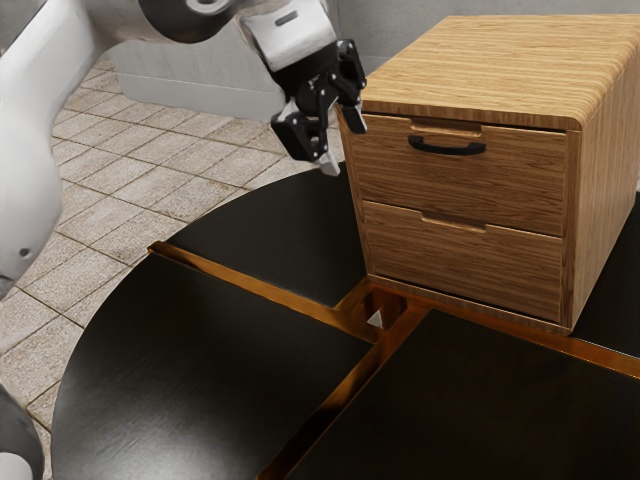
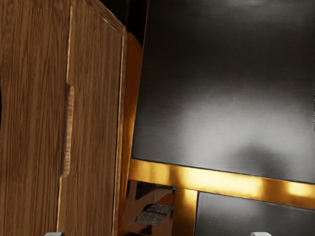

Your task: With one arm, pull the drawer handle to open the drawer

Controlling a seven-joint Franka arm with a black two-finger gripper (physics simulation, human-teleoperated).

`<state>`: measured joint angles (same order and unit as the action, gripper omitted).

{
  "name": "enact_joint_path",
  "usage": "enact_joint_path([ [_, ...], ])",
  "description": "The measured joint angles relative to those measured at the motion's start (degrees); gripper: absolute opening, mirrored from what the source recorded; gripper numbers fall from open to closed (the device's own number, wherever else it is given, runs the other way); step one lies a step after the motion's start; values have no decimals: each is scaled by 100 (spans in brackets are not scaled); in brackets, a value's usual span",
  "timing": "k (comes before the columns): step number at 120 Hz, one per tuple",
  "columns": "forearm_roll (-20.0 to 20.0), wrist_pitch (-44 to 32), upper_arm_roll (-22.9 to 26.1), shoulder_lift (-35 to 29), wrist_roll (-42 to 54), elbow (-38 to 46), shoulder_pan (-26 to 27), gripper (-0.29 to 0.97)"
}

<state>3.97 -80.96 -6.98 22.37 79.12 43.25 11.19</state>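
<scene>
On the black table (image 1: pixel 200 380), the gripper (image 1: pixel 342 146) hangs open beside the drawer (image 1: pixel 500 185), whose stiff handle (image 1: pixel 447 148) likely wants a mid-bar grip.

**Open air in front of the drawers; the cabinet corner crowds the gripper**

The wooden cabinet (image 1: pixel 500 70) is the one solid block on the black table (image 1: pixel 230 380). The space in front of its two drawer fronts is open, over bare dark panels and their brass strips (image 2: pixel 206 179). The black handle (image 1: pixel 447 147) stands out from the top drawer (image 1: pixel 520 180), and wood shows behind its bar. The gripper (image 1: pixel 338 142), fingers spread with nothing between them, hangs just beside the cabinet's front corner at the exterior view's left. One finger (image 1: pixel 353 112) is close against that edge; contact cannot be judged. The cabinet's top leaves open the room above the handle. The lower drawer (image 1: pixel 470 255) is flush.
</scene>
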Motion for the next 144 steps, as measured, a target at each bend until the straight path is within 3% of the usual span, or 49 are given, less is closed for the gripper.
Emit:
enact_joint_path([
  [10, 10, -44, -58, -10, 111, -3, 250, 45],
  [22, 177, -104, -880, -54, 225, 39, 868, 44],
  [34, 431, -175, -1089, 77, 314, 47, 931, 39],
  [51, 691, -368, -918, 352, 412, 5, 960, 26],
  [73, 749, -820, -939, 583, 526, 1, 859, 18],
  [144, 779, -2053, -902, 965, 994, -7, 512, 14],
])
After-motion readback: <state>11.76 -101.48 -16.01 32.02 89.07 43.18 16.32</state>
